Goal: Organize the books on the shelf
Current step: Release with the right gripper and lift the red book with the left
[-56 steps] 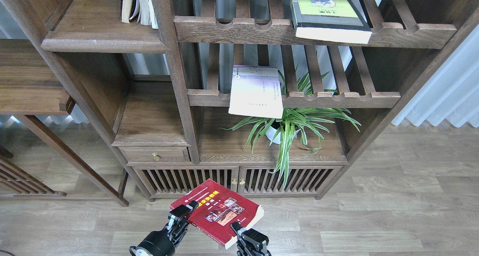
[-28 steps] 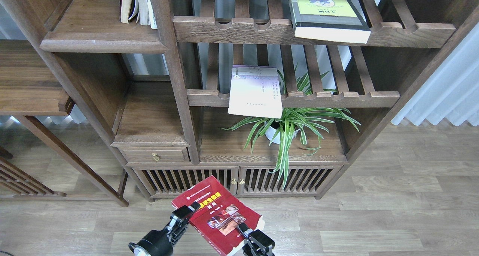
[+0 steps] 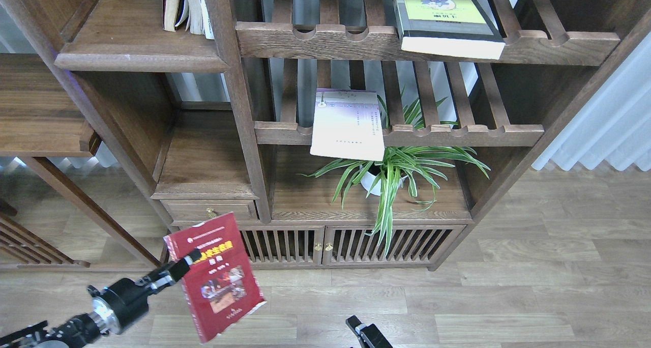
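Note:
My left gripper (image 3: 185, 262) is shut on the left edge of the red paperback (image 3: 216, 277) and holds it tilted in the air, low and left, in front of the cabinet. My right gripper (image 3: 358, 328) shows only as a dark tip at the bottom edge, apart from the book; its fingers cannot be told apart. The pale lavender-white paperback (image 3: 347, 124) lies on the lower slatted rack, overhanging its front rail. The thick yellow-green book (image 3: 446, 22) lies on the upper slatted rack. The solid dark-brown shelf (image 3: 137, 58) is at the upper left.
Several books (image 3: 185, 4) stand at the right end of the upper-left shelf. A spider plant (image 3: 391, 170) in a white pot sits under the lower rack. A small drawer (image 3: 211, 210) and slatted cabinet doors (image 3: 325, 246) are below. A side table (image 3: 40, 114) stands at left.
The right gripper has let go of the red book and dropped to the bottom edge. The left arm has swung the book left and up, turning it more upright.

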